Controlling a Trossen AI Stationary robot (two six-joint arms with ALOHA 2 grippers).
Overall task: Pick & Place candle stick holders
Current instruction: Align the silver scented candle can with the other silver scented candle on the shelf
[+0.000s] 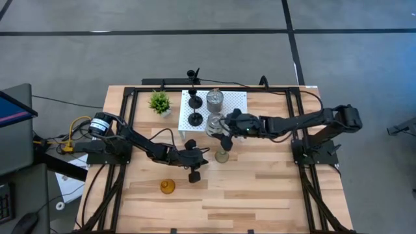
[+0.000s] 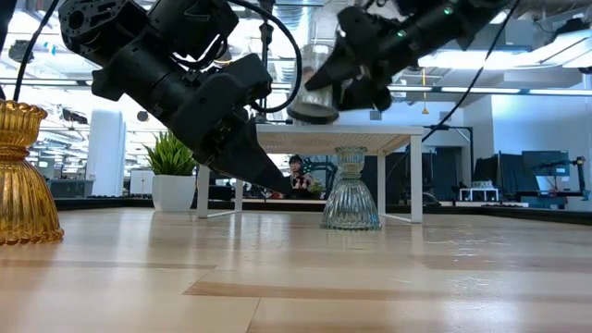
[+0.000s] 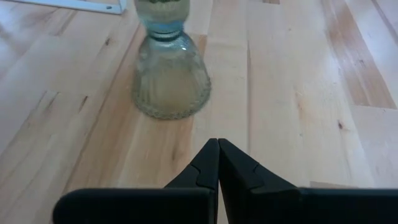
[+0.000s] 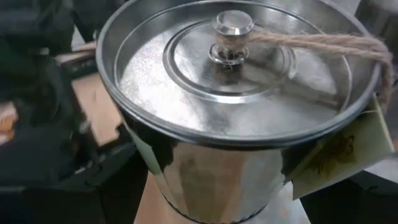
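Grey floor surrounds the pale wooden table [image 1: 260,195], and the white perforated stand [image 1: 239,103] at its far edge serves as the landmark for everything else.

On the stand sit two black candle sticks [image 1: 194,109] at the end nearer the green potted plant [image 1: 160,103], and a lidded jar [image 1: 214,99] beside them. The plant stands on the table just beside that end of the stand.

The right tool [image 1: 221,127] hangs at the stand's front edge with its fingers spread wide around a second jar [image 4: 236,112], gripping its sides. In the right wrist view this jar shows a metal lid with a small knob, a twine loop and a paper tag. In the low view the jar [image 2: 316,88] is lifted above the stand's top.

The greyish bell-shaped holder [image 1: 222,155] stands upright on the table just in front of the stand; seen low, it is ribbed glass [image 2: 351,190].

The left tool [image 1: 194,174] is farther out from the stand than that holder, tips pressed fully together and holding nothing; the left wrist view shows the bell-shaped holder [image 3: 169,74] just ahead of the fingertips [image 3: 208,163].

The amber holder [image 1: 168,187] stands well away from the stand, towards the table's front.
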